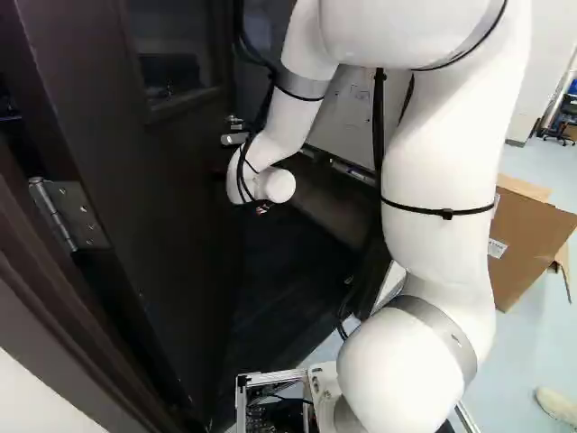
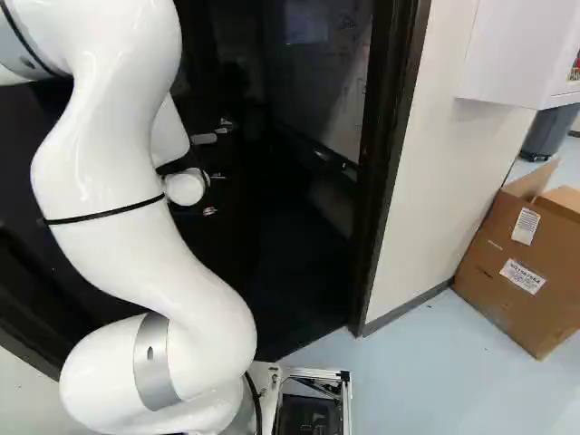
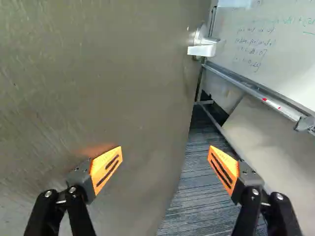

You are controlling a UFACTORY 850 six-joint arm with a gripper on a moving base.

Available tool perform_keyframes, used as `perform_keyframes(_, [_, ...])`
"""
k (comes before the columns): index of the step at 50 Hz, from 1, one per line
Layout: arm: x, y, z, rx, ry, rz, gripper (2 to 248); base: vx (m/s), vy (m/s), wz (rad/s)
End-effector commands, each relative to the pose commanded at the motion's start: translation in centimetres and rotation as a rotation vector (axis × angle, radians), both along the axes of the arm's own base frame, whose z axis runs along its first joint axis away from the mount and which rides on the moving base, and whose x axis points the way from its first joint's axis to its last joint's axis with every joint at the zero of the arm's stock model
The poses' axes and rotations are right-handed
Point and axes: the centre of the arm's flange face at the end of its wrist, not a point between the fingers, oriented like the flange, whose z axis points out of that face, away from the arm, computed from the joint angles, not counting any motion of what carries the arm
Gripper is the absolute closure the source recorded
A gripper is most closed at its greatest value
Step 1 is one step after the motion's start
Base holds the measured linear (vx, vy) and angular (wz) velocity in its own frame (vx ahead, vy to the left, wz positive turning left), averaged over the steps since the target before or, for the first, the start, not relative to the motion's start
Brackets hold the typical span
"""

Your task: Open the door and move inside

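Going left to right across the left base view, you have one hinge on one dark door, which stands open into the doorway. Your door has one lever handle, ahead of the claw in the wrist view. The claw's two fingers are spread wide with nothing between them, one near the door's face, the other over the dark floor past its edge. Beyond is one whiteboard. Your one arm rises from the foot, bends over high up, and angles down and forward beside the door. Farthest right sits one open cardboard box.
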Motion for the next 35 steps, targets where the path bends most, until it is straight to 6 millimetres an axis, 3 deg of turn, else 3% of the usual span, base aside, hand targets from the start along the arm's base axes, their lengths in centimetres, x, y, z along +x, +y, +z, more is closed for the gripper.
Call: perform_keyframes(35, [0.6,5.7,-0.3,0.007,-0.013,0.089,3,0.000,0.000,0.000])
